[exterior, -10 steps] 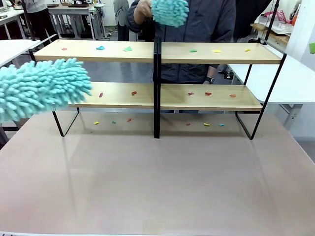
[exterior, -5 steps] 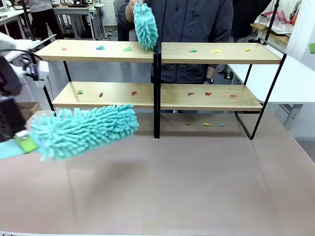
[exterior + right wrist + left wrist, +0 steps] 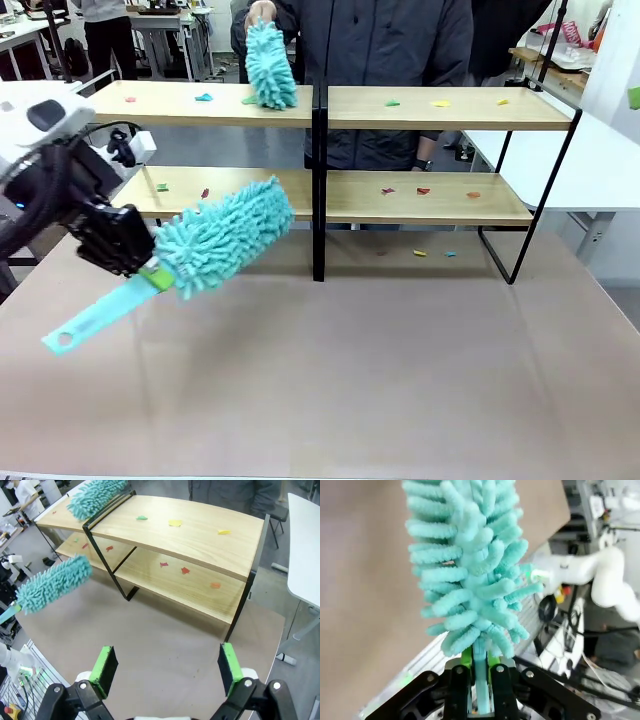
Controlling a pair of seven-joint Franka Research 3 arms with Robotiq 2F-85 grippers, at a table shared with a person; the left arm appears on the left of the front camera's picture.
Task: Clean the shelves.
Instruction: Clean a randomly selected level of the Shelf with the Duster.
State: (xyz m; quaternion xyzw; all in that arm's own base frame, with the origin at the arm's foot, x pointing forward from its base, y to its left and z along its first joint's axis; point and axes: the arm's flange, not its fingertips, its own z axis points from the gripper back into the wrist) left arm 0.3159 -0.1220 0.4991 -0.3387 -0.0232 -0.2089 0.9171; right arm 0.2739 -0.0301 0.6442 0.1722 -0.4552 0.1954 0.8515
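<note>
The shelves point(image 3: 430, 200) stand across the far half of the table, with small coloured paper scraps point(image 3: 423, 190) on both wooden boards and on the table beneath. My left gripper point(image 3: 140, 268) is shut on the handle of a teal fluffy duster point(image 3: 225, 235), whose head points up-right and hangs just in front of the lower left board. In the left wrist view the left gripper point(image 3: 476, 672) clamps the stem below the duster head point(image 3: 470, 560). A person's hand point(image 3: 262, 12) presses a second teal duster point(image 3: 268, 68) onto the top left board. My right gripper point(image 3: 167, 667) is open above the table, with the shelves point(image 3: 200, 535) ahead of it.
The brown table point(image 3: 350, 380) stretches bare in front of the shelves. A white table point(image 3: 600, 160) stands at the right, close to the rack's right leg. The person stands behind the central black divider point(image 3: 319, 180).
My left arm swung the duster from the far left edge toward the middle, and its head now reaches the lower left shelf. The person's duster came down onto the top left board.
</note>
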